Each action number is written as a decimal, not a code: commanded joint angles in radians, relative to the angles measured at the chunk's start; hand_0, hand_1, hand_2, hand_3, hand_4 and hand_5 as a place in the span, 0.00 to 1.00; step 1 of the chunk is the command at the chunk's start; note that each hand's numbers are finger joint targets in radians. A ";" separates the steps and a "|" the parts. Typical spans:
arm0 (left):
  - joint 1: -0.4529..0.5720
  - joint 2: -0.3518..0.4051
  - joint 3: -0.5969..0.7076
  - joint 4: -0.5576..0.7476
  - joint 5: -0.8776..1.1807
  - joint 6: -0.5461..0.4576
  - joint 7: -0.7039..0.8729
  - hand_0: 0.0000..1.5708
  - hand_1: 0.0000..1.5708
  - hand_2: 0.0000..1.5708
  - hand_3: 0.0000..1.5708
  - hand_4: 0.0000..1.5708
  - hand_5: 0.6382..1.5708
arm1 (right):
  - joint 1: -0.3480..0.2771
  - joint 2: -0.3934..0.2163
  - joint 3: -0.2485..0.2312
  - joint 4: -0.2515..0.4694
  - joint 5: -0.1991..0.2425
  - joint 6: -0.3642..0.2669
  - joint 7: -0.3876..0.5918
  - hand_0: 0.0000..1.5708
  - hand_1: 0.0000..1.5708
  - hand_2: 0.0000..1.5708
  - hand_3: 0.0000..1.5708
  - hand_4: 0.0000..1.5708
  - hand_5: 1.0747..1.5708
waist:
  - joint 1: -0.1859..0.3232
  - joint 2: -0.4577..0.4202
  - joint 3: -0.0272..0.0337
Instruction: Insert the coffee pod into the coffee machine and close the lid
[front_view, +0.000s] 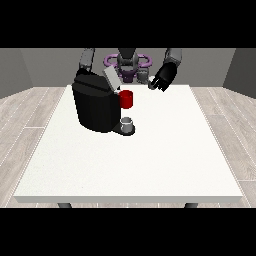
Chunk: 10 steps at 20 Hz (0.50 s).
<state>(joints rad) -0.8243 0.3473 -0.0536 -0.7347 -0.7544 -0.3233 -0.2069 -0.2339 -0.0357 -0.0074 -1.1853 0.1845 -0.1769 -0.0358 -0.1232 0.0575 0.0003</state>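
No coffee pod in robot hand (164, 77)

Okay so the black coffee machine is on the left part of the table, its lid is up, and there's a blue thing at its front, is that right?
Not quite: the thing at the coffee machine is red, not blue, as the front view shows. The rest holds: the machine stands on the left part of the white table with its lid raised.

Black coffee machine (95, 105) sat on the white tabletop (150, 160) with its lid (111, 78) tilted up, a red thing at the machine (126, 99), and the hand at the view's right (162, 79) hovering near the far edge.
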 joint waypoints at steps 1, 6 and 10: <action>-0.047 0.031 0.028 -0.016 0.002 -0.055 0.015 0.91 0.91 0.89 0.85 0.35 1.00 | 0.002 -0.016 -0.017 -0.003 -0.035 0.043 -0.034 0.00 0.00 0.00 0.00 0.00 1.00 | -0.017 0.007 -0.0001; -0.177 0.007 0.096 -0.015 0.064 -0.111 0.081 0.88 0.88 0.89 0.88 0.33 1.00 | -0.065 -0.027 -0.027 -0.028 -0.037 0.043 -0.005 0.00 0.00 0.00 0.00 0.00 1.00 | -0.062 0.021 0.0000; -0.249 -0.014 0.134 0.001 0.075 -0.119 0.196 0.79 0.79 0.81 0.81 0.32 1.00 | -0.057 -0.048 -0.026 -0.039 -0.045 0.073 -0.007 0.00 0.00 0.00 0.00 0.00 1.00 | -0.119 0.020 0.0002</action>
<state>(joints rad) -0.9874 0.3404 0.0284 -0.7520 -0.7097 -0.4147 -0.0981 -0.2724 -0.0449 -0.0184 -1.2105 0.1663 -0.1581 -0.0460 -0.1855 0.0657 0.0003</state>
